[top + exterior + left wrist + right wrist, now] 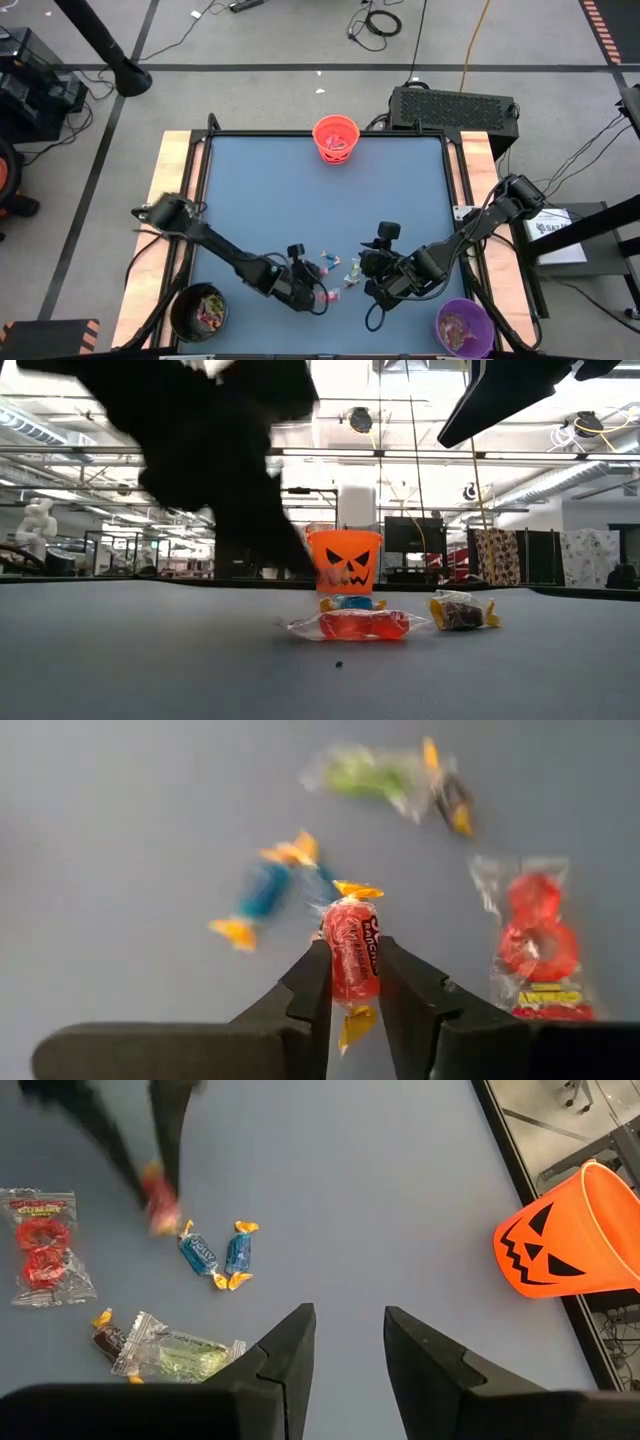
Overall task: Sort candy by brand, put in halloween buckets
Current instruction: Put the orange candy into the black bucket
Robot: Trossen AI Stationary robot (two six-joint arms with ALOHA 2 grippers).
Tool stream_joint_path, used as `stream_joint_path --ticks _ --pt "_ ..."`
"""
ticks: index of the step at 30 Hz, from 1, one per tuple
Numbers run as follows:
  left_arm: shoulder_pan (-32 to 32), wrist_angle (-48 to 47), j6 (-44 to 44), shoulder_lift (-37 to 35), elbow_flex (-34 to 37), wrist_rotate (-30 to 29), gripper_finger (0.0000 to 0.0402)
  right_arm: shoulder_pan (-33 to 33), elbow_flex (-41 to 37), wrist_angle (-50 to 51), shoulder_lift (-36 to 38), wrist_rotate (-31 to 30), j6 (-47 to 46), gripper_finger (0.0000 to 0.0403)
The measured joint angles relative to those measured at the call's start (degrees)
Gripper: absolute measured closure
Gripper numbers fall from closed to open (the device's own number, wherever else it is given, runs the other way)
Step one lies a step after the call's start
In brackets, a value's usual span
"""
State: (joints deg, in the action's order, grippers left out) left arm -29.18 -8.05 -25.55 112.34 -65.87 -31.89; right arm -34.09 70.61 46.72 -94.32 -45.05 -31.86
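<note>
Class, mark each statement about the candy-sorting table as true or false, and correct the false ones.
1. The left gripper has its jaws closed on a red wrapped candy. True.
2. The right gripper is holding a blue candy. False: its jaws are apart with nothing between them; the two blue candies lie on the table.
3. The orange bucket stands at the table's far edge, away from both arms. True.
4. The purple bucket is beside the left arm. False: it sits by the right arm; the black bucket is by the left arm.
5. The orange bucket carries a jack-o'-lantern face. True.
</note>
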Motion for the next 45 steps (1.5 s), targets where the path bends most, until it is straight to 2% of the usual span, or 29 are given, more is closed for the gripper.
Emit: stream_joint_path --ticks 6,12,16,21,26,32,38,45 --pt "-0.9 -7.9 4.0 -11.6 -0.1 -9.8 0.0329 0.0 0.0 -0.1 0.0 0.0 0.0 0.0289" --pt "-2.4 -7.3 14.9 -22.4 -0.2 -21.0 0.0328 0.0 0.0 -0.2 0.0 0.1 0.0 0.0289" --pt "-3.6 -2.5 22.8 -28.4 -0.2 -27.3 0.0328 0.0 0.0 -0.3 0.0 0.1 0.0 0.0289" --pt "-4.9 0.8 24.9 -32.3 -0.2 -27.6 0.0328 0.0 0.0 -0.5 0.0 0.1 0.0 0.0289" --pt "-5.0 4.2 29.4 -33.0 -0.2 -27.5 0.0327 0.0 0.0 -0.8 0.0 0.1 0.0 0.0289" --pt "-4.0 2.3 37.9 -32.9 -0.2 -27.5 0.0327 0.0 0.0 -1.2 0.0 0.1 0.1 0.0289" --pt "-2.9 -1.4 55.2 -32.9 -0.2 -27.2 0.0327 0.0 0.0 -1.6 0.0 0.0 1.0 0.0289" --pt "-2.4 -2.0 58.9 -32.9 -0.2 -27.2 0.0327 0.0 0.0 -1.6 0.0 0.0 1.0 0.0289"
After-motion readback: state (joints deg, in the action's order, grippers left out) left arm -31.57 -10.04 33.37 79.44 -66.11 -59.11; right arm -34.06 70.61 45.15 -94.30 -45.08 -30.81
